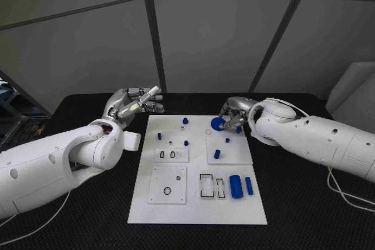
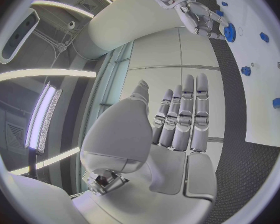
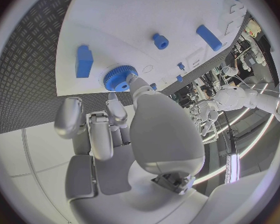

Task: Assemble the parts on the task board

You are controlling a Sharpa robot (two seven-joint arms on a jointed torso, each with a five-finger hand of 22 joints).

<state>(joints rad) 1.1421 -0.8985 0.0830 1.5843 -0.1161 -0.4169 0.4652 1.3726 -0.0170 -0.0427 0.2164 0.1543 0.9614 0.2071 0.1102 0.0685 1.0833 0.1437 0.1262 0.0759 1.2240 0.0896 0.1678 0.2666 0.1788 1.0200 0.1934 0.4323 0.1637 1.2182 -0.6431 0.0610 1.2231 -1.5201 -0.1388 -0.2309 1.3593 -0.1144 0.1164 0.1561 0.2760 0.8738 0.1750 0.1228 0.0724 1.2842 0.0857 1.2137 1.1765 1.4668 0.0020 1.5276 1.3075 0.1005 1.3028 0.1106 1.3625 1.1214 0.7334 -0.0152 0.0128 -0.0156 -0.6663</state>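
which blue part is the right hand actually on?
The blue gear, a toothed disc at the far edge of the task board. The right hand is at it, not yet closed on it. The other blue parts, such as the two cylinders at the near end, lie untouched.

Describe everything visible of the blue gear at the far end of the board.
The blue gear is a round, toothed wheel with a smooth raised hub, plastic by its look. It sits at the far right corner of the white task board. The right hand reaches around it, one fingertip against the hub. Whether it rests on the board or is lifted cannot be told.
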